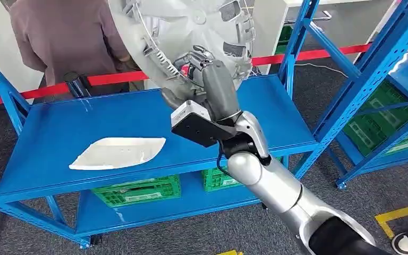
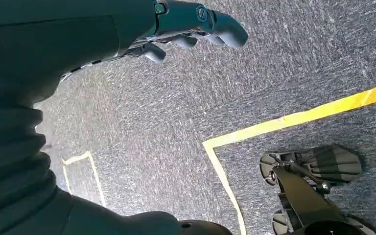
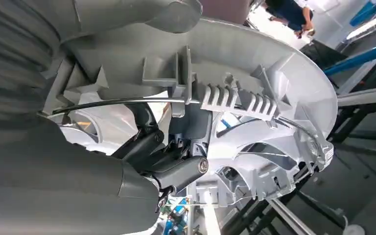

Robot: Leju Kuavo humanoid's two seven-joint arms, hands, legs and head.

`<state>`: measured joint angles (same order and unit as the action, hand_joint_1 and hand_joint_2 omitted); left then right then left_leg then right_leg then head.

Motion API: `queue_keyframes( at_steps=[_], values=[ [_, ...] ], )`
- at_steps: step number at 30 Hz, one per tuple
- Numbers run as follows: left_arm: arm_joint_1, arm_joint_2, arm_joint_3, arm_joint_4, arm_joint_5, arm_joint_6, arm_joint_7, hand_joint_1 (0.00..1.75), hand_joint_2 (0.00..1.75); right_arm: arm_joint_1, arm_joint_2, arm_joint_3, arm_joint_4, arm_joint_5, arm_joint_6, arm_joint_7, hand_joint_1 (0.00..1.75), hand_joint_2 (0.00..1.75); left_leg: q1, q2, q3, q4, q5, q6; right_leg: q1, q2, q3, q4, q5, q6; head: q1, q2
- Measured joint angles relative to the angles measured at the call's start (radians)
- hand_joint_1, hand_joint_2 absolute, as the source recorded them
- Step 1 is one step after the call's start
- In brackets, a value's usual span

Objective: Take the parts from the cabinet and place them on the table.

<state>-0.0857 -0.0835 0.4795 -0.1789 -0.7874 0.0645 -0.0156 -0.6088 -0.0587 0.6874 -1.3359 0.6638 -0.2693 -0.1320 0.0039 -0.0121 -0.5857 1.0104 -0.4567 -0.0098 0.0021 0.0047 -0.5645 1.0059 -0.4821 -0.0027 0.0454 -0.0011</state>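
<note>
Your right hand (image 1: pixel 202 66) is clenched on the rim of a silver wheel cover (image 1: pixel 154 37), thumb on one face and darker fingers (image 3: pixel 176 169) hooked through its openings onto the ribbed back. You are holding the cover up, tilted, above the far middle of the blue shelf (image 1: pixel 48 154), so its back faces you. You can see a thin wire ring (image 3: pixel 122 101) running round the back just inside the edge, along with moulded clips and spoke cut-outs.

Your left hand (image 2: pixel 196 27) hangs beside your body over grey carpet (image 2: pixel 186 112) marked with yellow tape (image 2: pixel 298 117). Its fingers are loosely curled and apart, holding nothing.

On the shelf's near left lies a flat white plastic panel (image 1: pixel 118 152), pointed at its right end. Green crates (image 1: pixel 138 192) sit on the lower level beneath it. A person in a brown top (image 1: pixel 58 37) stands beyond the shelf on the far left, behind a red barrier tape (image 1: pixel 111 78). A second blue rack (image 1: pixel 382 90) stands to the right with more green crates.
</note>
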Motion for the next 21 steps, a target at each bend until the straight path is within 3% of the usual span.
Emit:
queue_keyframes(
  at_steps=[2,3,6,7,8,10,11,12,13,14,16,17,18,19,21],
  values=[
    [0.0,0.0,0.003,0.0,0.002,0.0,0.0,0.0,1.75,0.0,-0.002,0.001,0.0,0.0,0.0,0.0,1.75,1.75,0.0,0.0,0.0,0.0,0.0,0.0,0.0,0.0,0.0,0.0,0.0,0.0,0.0,0.0],
    [0.0,0.0,0.004,0.0,0.002,0.0,0.001,0.0,1.75,0.0,-0.003,0.001,-0.001,0.0,0.0,0.0,1.75,1.75,-0.007,0.001,-0.002,0.006,-0.004,0.006,-0.007,0.001,0.001,-0.006,0.003,0.005,0.0,0.0],
    [0.0,0.0,0.005,0.0,0.012,0.0,0.0,0.0,1.75,-0.001,-0.005,0.005,-0.007,0.002,0.002,0.001,1.75,1.75,-0.006,0.0,0.001,-0.005,0.007,0.016,-0.007,0.001,0.002,-0.006,0.008,0.015,0.0,0.0],
    [-0.001,-0.003,0.006,0.0,0.014,-0.002,0.0,0.0,1.75,0.0,-0.007,0.006,-0.009,0.004,0.004,0.002,1.75,1.75,0.005,0.006,0.007,-0.018,0.016,0.019,-0.007,0.0,-0.001,0.004,-0.004,0.017,0.0,0.0],
    [-0.002,-0.003,0.007,0.0,0.014,-0.002,-0.001,0.0,1.75,-0.002,-0.008,0.008,-0.009,0.005,0.005,0.002,1.75,1.75,0.004,0.006,0.008,-0.023,0.019,0.021,-0.007,-0.001,-0.012,0.027,-0.024,0.021,0.003,0.0],
    [-0.002,-0.004,0.013,0.0,0.016,-0.003,-0.002,0.0,1.75,0.0,-0.015,0.014,-0.009,0.007,0.006,0.002,1.75,1.75,0.005,0.008,0.002,-0.021,0.021,0.025,-0.011,0.0,-0.084,0.189,-0.117,0.027,0.004,0.0],
    [-0.002,-0.004,0.015,0.0,0.016,-0.003,-0.002,0.0,1.75,0.003,-0.017,0.016,-0.009,0.008,0.006,0.002,1.75,1.75,0.005,0.009,-0.001,-0.018,0.021,0.025,-0.013,0.0,-0.117,0.259,-0.143,0.03,0.005,0.0],
    [-0.002,-0.004,0.018,0.0,0.016,-0.003,-0.002,0.0,1.75,0.005,-0.021,0.018,-0.009,0.008,0.007,0.003,1.75,1.75,0.005,0.009,-0.006,-0.013,0.021,0.024,-0.017,0.0,-0.139,0.305,-0.148,0.034,0.005,0.0],
    [-0.002,-0.004,0.021,0.0,0.02,-0.003,-0.001,0.0,1.75,0.006,-0.024,0.019,-0.009,0.008,0.008,0.005,1.75,1.75,0.007,0.009,-0.011,-0.008,0.021,0.023,-0.021,-0.001,-0.136,0.301,-0.129,0.037,0.004,0.0],
    [-0.002,-0.004,0.024,0.0,0.023,-0.003,0.0,0.0,1.75,0.005,-0.024,0.02,-0.009,0.009,0.01,0.006,1.75,1.75,0.01,0.009,-0.016,-0.002,0.021,0.019,-0.026,-0.001,-0.114,0.254,-0.094,0.041,0.004,0.0],
    [-0.002,-0.006,0.03,0.0,0.025,-0.004,0.001,0.0,1.75,0.005,-0.024,0.024,-0.009,0.009,0.014,0.006,1.75,1.75,0.018,0.008,-0.028,0.018,0.016,0.003,-0.038,-0.004,-0.018,0.074,-0.016,0.052,0.005,0.0],
    [-0.002,-0.001,0.03,-0.002,0.026,-0.004,0.001,0.0,1.75,0.005,-0.024,0.025,-0.009,0.01,0.015,0.006,1.75,1.75,0.017,0.005,-0.036,0.024,0.016,-0.006,-0.035,0.0,-0.003,0.046,-0.045,0.053,0.006,0.0],
    [-0.003,-0.002,0.031,-0.001,0.026,-0.004,0.004,0.0,1.75,0.007,-0.023,0.029,-0.009,0.011,0.016,0.005,1.75,1.75,0.014,0.002,-0.04,0.028,0.017,-0.015,-0.028,0.011,-0.015,0.062,-0.017,0.034,0.007,0.0],
    [-0.003,-0.001,0.031,-0.001,0.026,-0.004,0.005,0.0,1.75,0.008,-0.023,0.029,-0.009,0.013,0.016,0.006,1.75,1.75,0.012,0.0,-0.041,0.029,0.021,-0.022,-0.03,0.01,-0.018,0.054,-0.029,0.024,0.006,0.0],
    [-0.001,-0.001,0.031,-0.001,0.025,-0.004,0.008,0.0,1.75,0.01,-0.019,0.033,-0.009,0.019,0.016,0.006,1.75,1.75,0.015,-0.003,-0.046,0.022,0.033,-0.04,-0.027,0.011,-0.027,0.059,-0.021,0.006,0.007,0.0]
  ],
)
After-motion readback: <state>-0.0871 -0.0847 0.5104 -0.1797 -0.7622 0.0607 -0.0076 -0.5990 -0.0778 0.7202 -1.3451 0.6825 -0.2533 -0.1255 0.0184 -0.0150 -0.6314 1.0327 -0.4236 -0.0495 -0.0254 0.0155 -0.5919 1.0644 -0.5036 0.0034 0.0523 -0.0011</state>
